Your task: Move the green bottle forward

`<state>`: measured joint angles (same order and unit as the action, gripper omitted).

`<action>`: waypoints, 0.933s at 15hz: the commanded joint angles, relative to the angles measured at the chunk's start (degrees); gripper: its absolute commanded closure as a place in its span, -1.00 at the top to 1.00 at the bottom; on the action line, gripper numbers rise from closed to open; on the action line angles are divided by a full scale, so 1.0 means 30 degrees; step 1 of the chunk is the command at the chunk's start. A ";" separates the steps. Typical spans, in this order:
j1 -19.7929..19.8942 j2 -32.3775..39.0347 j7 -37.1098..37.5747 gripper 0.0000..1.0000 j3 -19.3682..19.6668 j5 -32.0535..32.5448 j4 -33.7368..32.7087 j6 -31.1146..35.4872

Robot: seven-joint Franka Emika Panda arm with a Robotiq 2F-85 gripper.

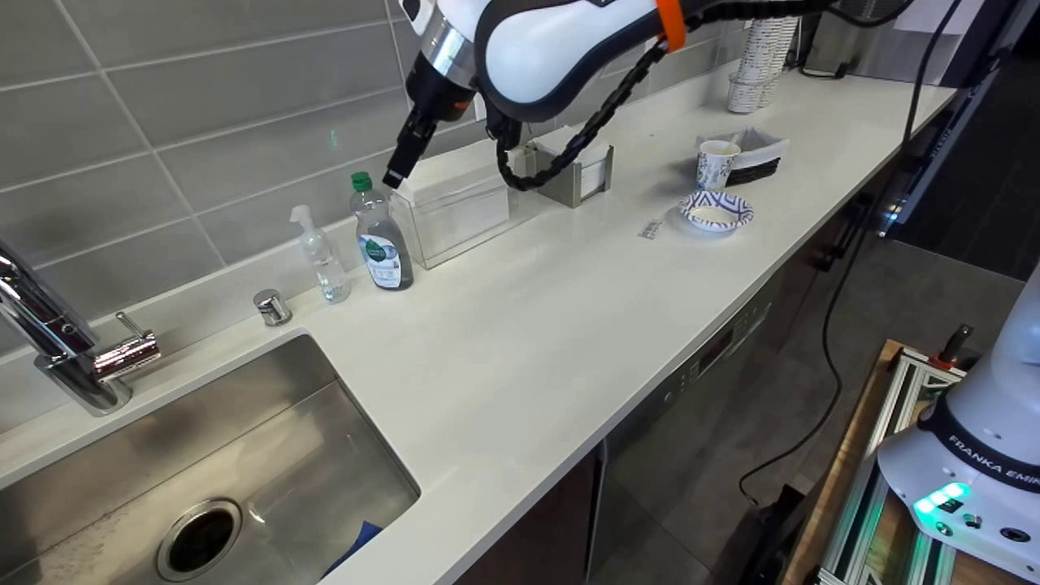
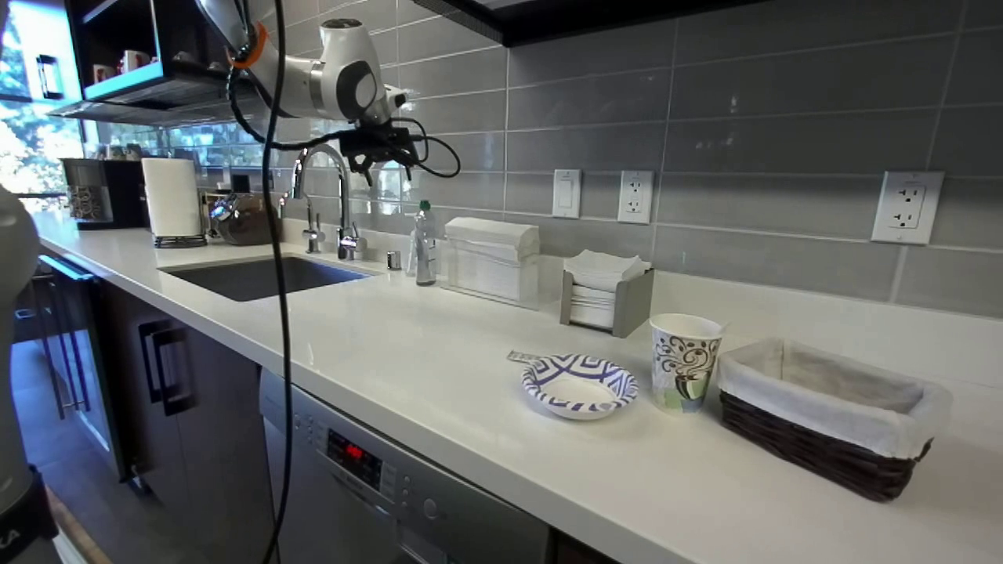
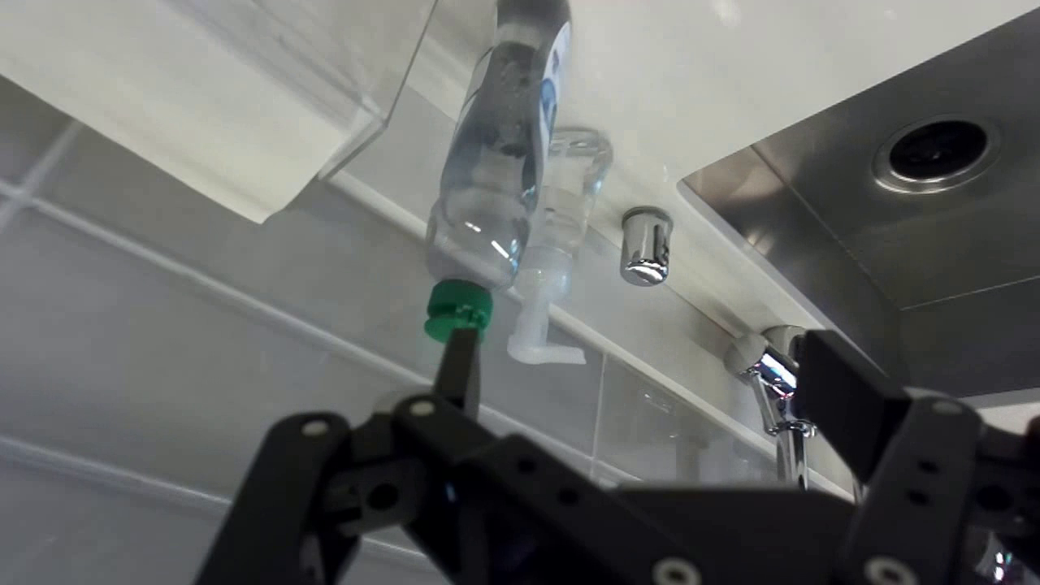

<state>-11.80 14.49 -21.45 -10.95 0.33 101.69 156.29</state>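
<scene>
The green bottle [image 1: 382, 244] is clear plastic with a green cap and a blue-and-white label. It stands upright on the white counter near the wall, and it also shows in an exterior view [image 2: 425, 247] and the wrist view [image 3: 496, 162]. My gripper [image 2: 389, 178] is open, with nothing between its fingers, a little above the bottle's cap. In the wrist view my gripper [image 3: 650, 357] has its fingers wide apart. The left fingertip overlaps the edge of the green cap there; I cannot tell whether they touch.
A clear pump bottle [image 1: 325, 264] stands close beside the green bottle, on the sink side. A clear box of white paper towels [image 1: 463, 219] stands close on its other side. The sink [image 1: 357, 455], faucet [image 1: 85, 357] and tiled wall [image 1: 268, 106] are near.
</scene>
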 commanded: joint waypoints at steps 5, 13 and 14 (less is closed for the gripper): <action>-0.1036 0.4576 0.4079 1.00 0.1220 0.3169 -0.5270 -0.0257; -0.2970 0.6617 0.9128 0.63 0.3707 0.4517 -0.7753 -0.0193; -0.3153 0.6786 0.9681 0.39 0.3999 0.4638 -0.7932 -0.0228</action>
<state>-18.69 31.93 1.32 -2.33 11.75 81.87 156.29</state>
